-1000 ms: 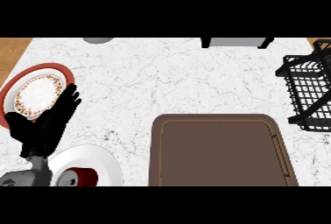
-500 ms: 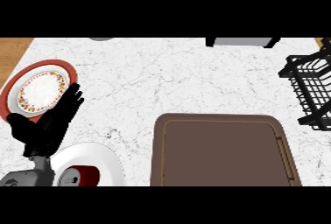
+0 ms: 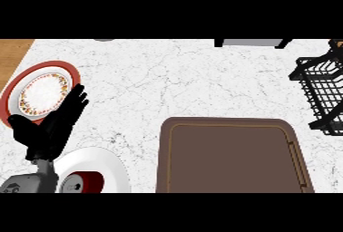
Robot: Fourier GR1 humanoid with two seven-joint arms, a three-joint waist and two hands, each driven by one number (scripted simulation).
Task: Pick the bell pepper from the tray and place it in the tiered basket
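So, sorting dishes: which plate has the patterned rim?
The far plate, red-edged with a speckled ring; the near plate is plain white.

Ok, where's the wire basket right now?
In the head view the black wire basket sits at the counter's far right edge, partly cut off, just up and right of the brown tray.

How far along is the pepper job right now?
No bell pepper shows anywhere: the brown tray lies bare, and none is visible in the part of the black tiered basket in view. The left hand is open at the left, beside the red-rimmed plate, holding nothing. The right hand is out of view. Whether the placing is done cannot be told.
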